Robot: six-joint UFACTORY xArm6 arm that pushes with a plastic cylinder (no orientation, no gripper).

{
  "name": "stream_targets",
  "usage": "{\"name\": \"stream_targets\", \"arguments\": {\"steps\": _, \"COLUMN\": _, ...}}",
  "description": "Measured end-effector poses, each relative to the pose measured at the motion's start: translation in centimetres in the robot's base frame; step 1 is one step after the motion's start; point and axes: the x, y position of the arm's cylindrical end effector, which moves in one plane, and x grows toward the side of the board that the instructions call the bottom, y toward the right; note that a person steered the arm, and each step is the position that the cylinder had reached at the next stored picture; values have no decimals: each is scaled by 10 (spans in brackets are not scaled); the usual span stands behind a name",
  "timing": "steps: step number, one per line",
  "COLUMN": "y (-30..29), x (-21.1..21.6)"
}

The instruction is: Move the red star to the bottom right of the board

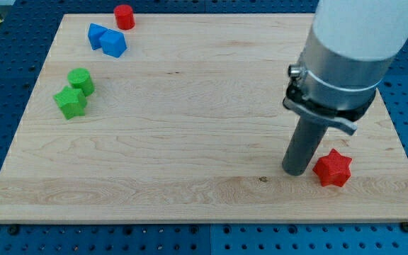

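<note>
The red star (332, 168) lies on the wooden board (190, 142) near its bottom right corner. My tip (296, 172) rests on the board just to the left of the star, very close to it or touching its left side. The dark rod rises from there to the large grey and white arm at the view's top right.
A red cylinder (124, 16) sits at the top edge, left of centre. Two blue blocks (106, 38) lie together just below it. A green cylinder (81, 81) and a green block (71, 102) lie together at the left side.
</note>
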Motion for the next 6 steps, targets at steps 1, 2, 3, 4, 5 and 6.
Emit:
{"name": "stream_targets", "arguments": {"steps": 1, "y": 2, "x": 0}}
{"name": "stream_targets", "arguments": {"steps": 2, "y": 14, "x": 0}}
{"name": "stream_targets", "arguments": {"steps": 3, "y": 52, "x": 0}}
{"name": "stream_targets", "arguments": {"steps": 4, "y": 78, "x": 0}}
{"name": "stream_targets", "arguments": {"steps": 5, "y": 83, "x": 1}}
{"name": "stream_targets", "arguments": {"steps": 6, "y": 91, "x": 1}}
